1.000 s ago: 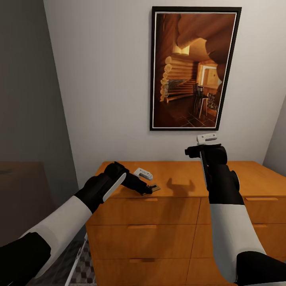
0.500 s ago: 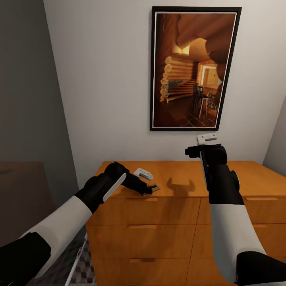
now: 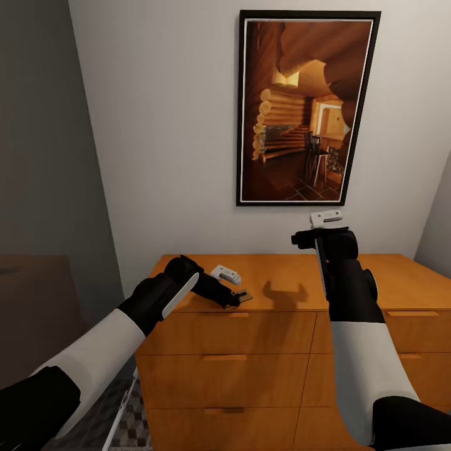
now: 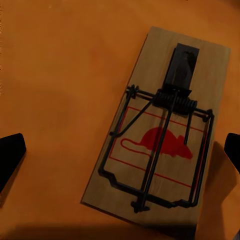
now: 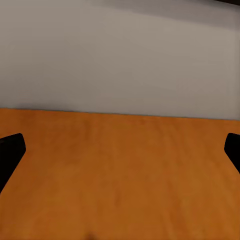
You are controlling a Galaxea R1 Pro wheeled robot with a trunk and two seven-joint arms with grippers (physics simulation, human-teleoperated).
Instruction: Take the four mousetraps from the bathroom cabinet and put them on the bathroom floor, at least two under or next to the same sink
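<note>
One mousetrap (image 4: 160, 130), a tan board with a dark wire spring and a red mouse print, lies flat on the top of the orange-brown cabinet (image 3: 282, 326) near its front edge. In the head view the same mousetrap (image 3: 245, 296) is just beyond my left gripper (image 3: 234, 300). In the left wrist view my left gripper (image 4: 120, 152) hangs open over the trap, one fingertip on each side and not touching it. My right gripper (image 5: 120, 150) is open and empty, held above the cabinet top and facing the wall.
A framed picture (image 3: 307, 106) hangs on the white wall above the cabinet. A grey wall (image 3: 44, 156) closes the left side. A strip of patterned bathroom floor (image 3: 128, 432) shows at the cabinet's lower left. The drawer fronts carry slim bar handles (image 3: 223, 357).
</note>
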